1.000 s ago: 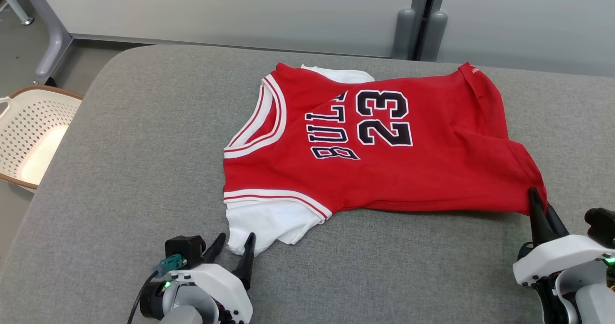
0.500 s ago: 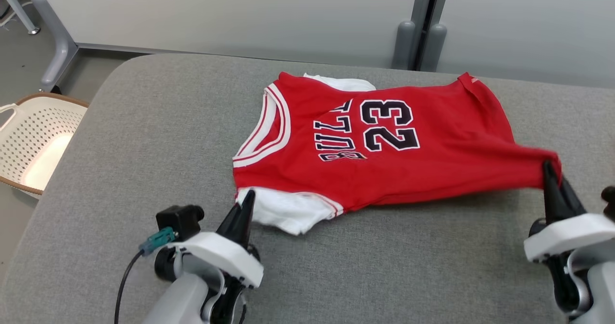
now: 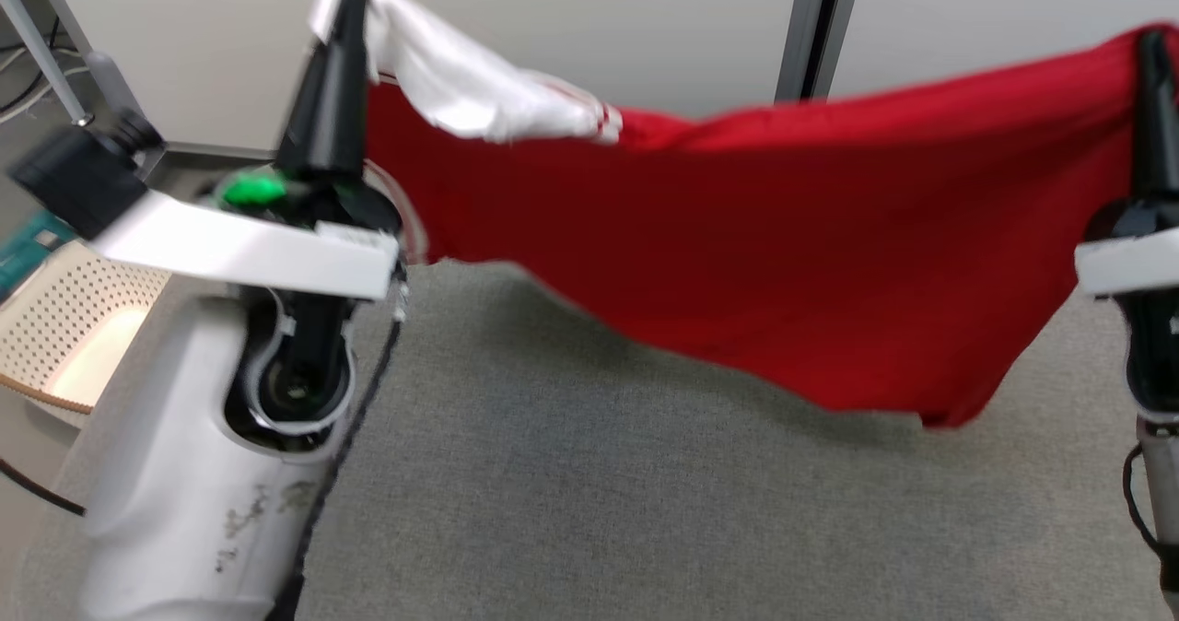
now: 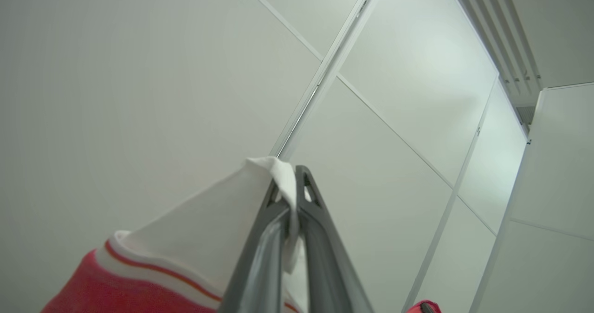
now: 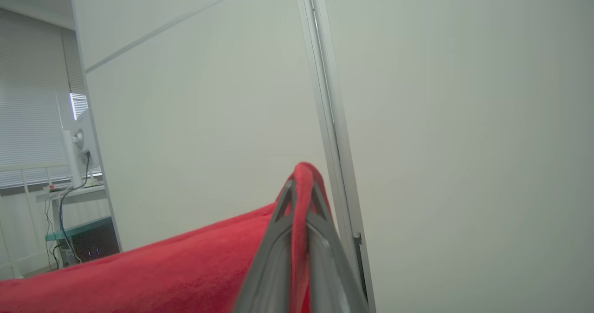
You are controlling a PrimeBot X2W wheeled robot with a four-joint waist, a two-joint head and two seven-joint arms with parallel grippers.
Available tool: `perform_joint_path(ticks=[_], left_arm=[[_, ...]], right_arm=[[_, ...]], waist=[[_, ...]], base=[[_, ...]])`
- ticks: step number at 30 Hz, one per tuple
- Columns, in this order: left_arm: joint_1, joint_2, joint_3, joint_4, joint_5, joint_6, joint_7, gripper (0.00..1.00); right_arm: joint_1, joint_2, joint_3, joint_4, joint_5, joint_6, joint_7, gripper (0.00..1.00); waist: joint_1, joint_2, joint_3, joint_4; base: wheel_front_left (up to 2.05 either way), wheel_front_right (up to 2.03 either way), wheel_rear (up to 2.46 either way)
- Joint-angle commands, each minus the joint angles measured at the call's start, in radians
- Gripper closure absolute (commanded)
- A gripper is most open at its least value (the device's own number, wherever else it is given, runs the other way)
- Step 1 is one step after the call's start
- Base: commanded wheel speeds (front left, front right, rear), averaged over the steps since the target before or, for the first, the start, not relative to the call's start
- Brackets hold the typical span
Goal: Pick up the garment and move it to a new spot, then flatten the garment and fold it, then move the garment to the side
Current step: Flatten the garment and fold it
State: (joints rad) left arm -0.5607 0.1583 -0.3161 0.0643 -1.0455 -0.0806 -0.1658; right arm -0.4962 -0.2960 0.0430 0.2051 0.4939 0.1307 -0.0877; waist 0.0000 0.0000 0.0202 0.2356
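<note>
**A:** Above the grey tabletop [image 3: 599,510] the red shirt [image 3: 737,234] hangs in the air, and no part of it seems to touch the surface below. Who holds it?

**B:** Both arms. The left fingers [image 3: 327,114] are pressed together on the white sleeve [image 3: 461,96]; the left wrist view shows the white cloth pinched between them. The right fingers [image 3: 1153,123] are clamped on a red corner [image 5: 301,173] in the same way.

**A:** So which way does the shirt lie from them?

**B:** Its long side runs from one arm to the other, left to right, and the body hangs down under that line. The lowest point is nearer to the right arm.

**A:** What does this mean for the next move?

**B:** I think the shirt must go to a new spot and then lie flat. For this, both arms should travel together and keep the same gap, otherwise the upper edge becomes loose or too tight. The hanging edge should meet the tabletop first.
</note>
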Motion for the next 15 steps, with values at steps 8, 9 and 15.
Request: perform_joint_path(ticks=[8, 9, 15], left_arm=[[-0.105, -0.021, 0.085, -0.208, -0.076, 0.139, 0.053, 1.0], [-0.108, -0.02, 0.09, -0.224, -0.078, 0.155, 0.058, 1.0], [-0.136, 0.007, 0.102, -0.241, -0.054, 0.22, 0.086, 1.0]], right_arm=[[-0.049, 0.091, -0.085, -0.16, 0.052, 0.0, 0.061, 1.0], [-0.039, 0.103, -0.091, -0.179, 0.044, 0.0, 0.074, 1.0], [-0.03, 0.149, -0.133, -0.253, -0.016, 0.0, 0.167, 1.0]], waist=[[0.0, 0.0, -0.059, -0.021], [0.0, 0.0, -0.06, -0.023], [0.0, 0.0, -0.027, -0.033]], base=[[0.0, 0.0, 0.0], [0.0, 0.0, 0.0], [0.0, 0.0, 0.0]])
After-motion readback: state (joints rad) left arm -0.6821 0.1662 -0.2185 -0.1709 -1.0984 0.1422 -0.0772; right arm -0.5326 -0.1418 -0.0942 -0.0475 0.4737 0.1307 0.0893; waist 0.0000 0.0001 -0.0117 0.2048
